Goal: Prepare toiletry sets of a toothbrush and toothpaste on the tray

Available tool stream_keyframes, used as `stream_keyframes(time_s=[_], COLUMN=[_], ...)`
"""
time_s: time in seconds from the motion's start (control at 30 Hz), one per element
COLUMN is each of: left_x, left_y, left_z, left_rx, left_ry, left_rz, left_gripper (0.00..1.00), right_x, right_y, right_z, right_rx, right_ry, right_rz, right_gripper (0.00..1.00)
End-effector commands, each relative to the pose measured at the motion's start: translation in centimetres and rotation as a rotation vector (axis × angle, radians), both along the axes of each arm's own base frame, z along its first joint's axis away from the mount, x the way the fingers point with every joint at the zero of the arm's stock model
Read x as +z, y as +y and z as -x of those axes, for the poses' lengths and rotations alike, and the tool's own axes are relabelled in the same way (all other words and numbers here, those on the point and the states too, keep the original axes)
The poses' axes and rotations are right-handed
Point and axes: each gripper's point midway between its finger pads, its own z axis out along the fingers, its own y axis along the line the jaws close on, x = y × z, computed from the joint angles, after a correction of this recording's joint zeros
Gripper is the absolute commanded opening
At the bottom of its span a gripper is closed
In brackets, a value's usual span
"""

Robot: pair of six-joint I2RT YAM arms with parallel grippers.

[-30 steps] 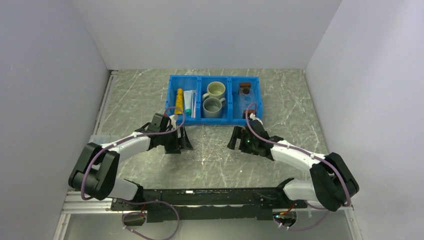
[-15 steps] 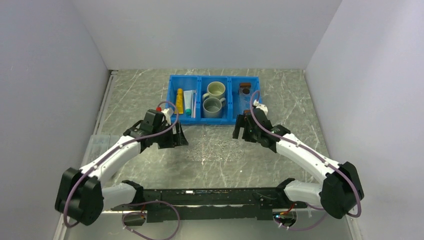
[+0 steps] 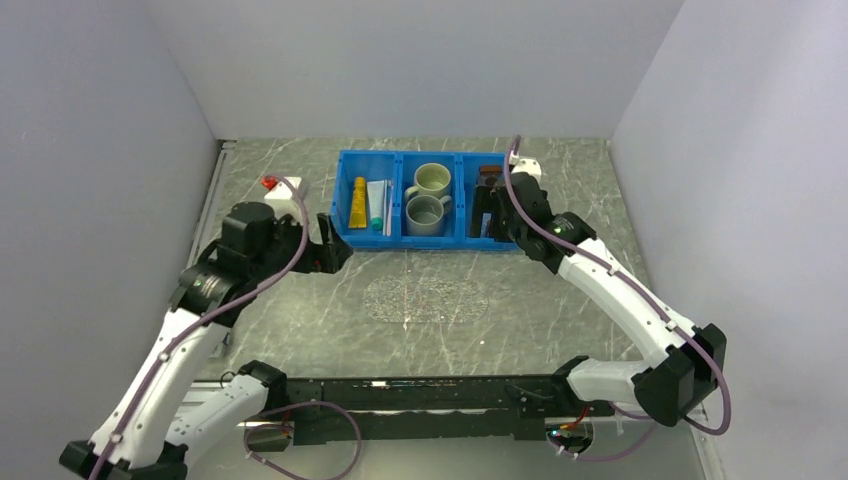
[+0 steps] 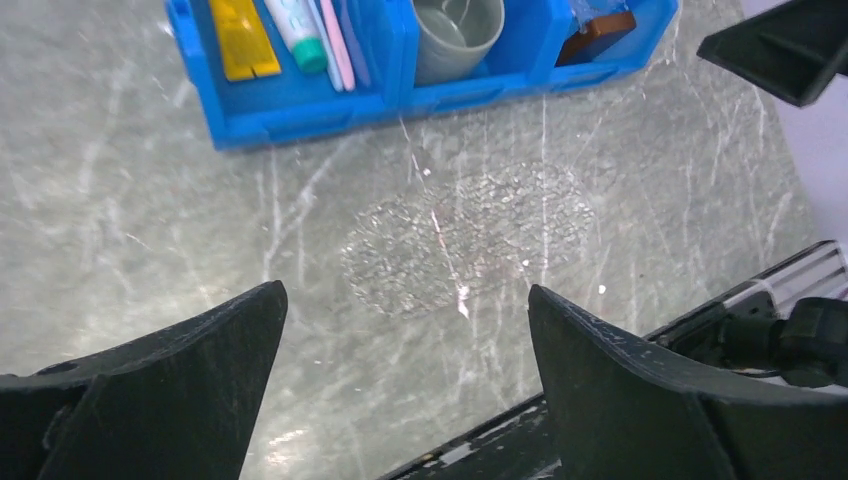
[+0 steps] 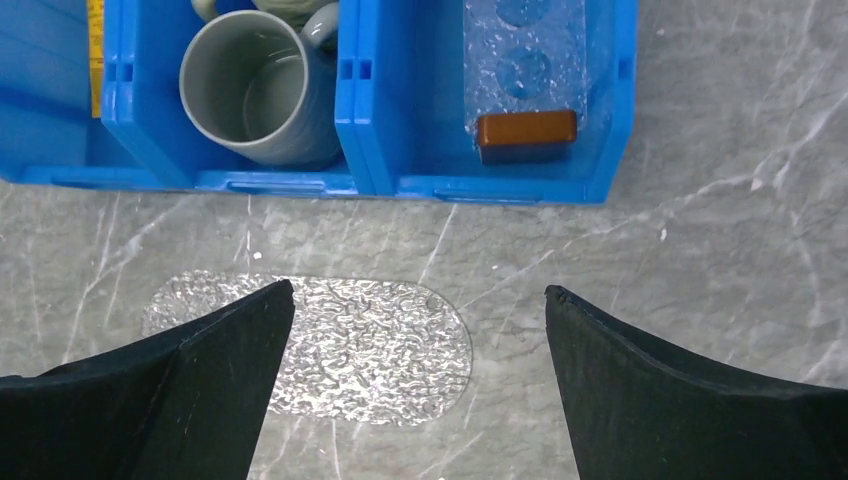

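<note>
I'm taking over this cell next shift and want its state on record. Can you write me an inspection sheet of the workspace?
Surface: grey marbled table, textured oval patch mid-table.
Job's things: toothbrush, yellow toothpaste and white toothpaste in the blue bin's left compartment; tray in its right compartment.
Clutter: pale mug and grey mug in the middle compartment.
Grippers: left end effector and right end effector open, empty.
Cables: purple cables along both arms.
Surroundings: plain pale walls.

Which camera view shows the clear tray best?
The right wrist view: the tray lies unobstructed in the blue bin, one brown handle showing. The left wrist view catches only one end; from above, the right arm hides most of it.
</note>
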Motion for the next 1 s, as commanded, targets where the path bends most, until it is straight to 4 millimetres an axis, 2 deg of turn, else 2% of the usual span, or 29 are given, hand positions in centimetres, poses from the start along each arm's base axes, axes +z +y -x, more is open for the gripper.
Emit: stream_keyframes(time_s=[0.0,0.07,0.2,0.57,0.67,0.83,0.97], left_x=[2.7,3.6,4.3,2.0,1.0,-1.6,-1.7], left_y=[2.2,2.5,3.4,3.9,4.1,4.2,4.2], left_z=[1.2,1.6,2.2,2.8,2.7,2.4,2.6], left_rx=[0.003,-0.009,-0.002,-0.007,0.008,0.014,0.008], left_ry=[-0.107,-0.155,-0.214,-0.276,-0.285,-0.251,-0.244], left_rz=[-0.092,-0.103,-0.130,-0.137,-0.132,-0.153,-0.156], left_gripper=[0.99,0.99,0.99,0.99,0.99,0.99,0.99], right_x=[2.5,3.7,5.5,7.2,6.7,5.6,4.6], right_y=[0.3,1.0,2.2,6.5,6.4,4.9,3.5], right_z=[-1.0,-1.7,-3.1,-7.4,-8.9,-11.2,-12.7], right_rx=[0.051,0.078,0.106,0.144,0.114,0.052,0.026], right_ry=[-0.034,-0.050,-0.067,-0.058,-0.050,-0.031,-0.005], right_rz=[0.056,0.055,0.055,0.073,0.121,0.214,0.217], right_gripper=[0.97,0.96,0.92,0.80,0.78,0.73,0.66])
